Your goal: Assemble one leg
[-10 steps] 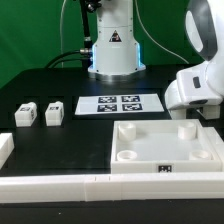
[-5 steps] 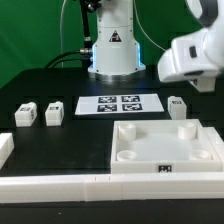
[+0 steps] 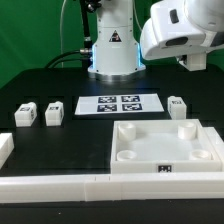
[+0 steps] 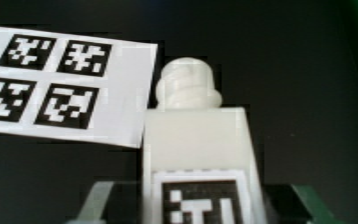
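Exterior view low across table toward robot base; wrist view close, both sharing marker board (image 3: pixel 121 104).

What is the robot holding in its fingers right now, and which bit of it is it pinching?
It holds a leg. The fingers sit on either side of its tagged end, and the rounded tip points away from them.

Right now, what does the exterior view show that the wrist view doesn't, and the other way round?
Exterior only: the square panel, the long bars in front, two legs to the exterior view's left of the marker board, a third leg to its right, and the arm up high. Wrist only: a close-up leg with a threaded tip and a tag, its tagged end between the fingers of the gripper. It is clamped. Both: the marker board and the black table.
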Action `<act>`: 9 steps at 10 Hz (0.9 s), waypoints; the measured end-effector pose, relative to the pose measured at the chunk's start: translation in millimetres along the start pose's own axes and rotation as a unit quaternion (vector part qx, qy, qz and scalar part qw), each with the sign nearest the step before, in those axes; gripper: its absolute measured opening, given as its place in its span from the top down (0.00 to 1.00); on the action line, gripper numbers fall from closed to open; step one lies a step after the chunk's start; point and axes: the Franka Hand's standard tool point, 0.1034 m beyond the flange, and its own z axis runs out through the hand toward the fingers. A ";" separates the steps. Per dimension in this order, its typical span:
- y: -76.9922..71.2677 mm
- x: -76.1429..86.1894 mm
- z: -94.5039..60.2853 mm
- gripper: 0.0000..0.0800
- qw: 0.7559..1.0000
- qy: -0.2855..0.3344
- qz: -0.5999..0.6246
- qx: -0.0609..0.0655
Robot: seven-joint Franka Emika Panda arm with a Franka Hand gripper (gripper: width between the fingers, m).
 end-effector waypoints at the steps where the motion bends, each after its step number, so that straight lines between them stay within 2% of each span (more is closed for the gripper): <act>1: -0.3 9.6 -7.6 0.64 0.998 0.057 0.002 0.001; 3: 1.9 8.2 -9.7 0.64 0.988 0.155 0.007 -0.004; 5: 4.8 14.0 -16.8 0.64 0.964 0.265 0.008 -0.008; 6: 9.2 16.5 -24.9 0.64 0.957 0.290 -0.012 -0.013; 7: 14.2 27.6 -42.0 0.64 0.942 0.334 -0.027 -0.015; 9: 22.7 41.9 -69.8 0.64 0.904 0.425 -0.044 -0.024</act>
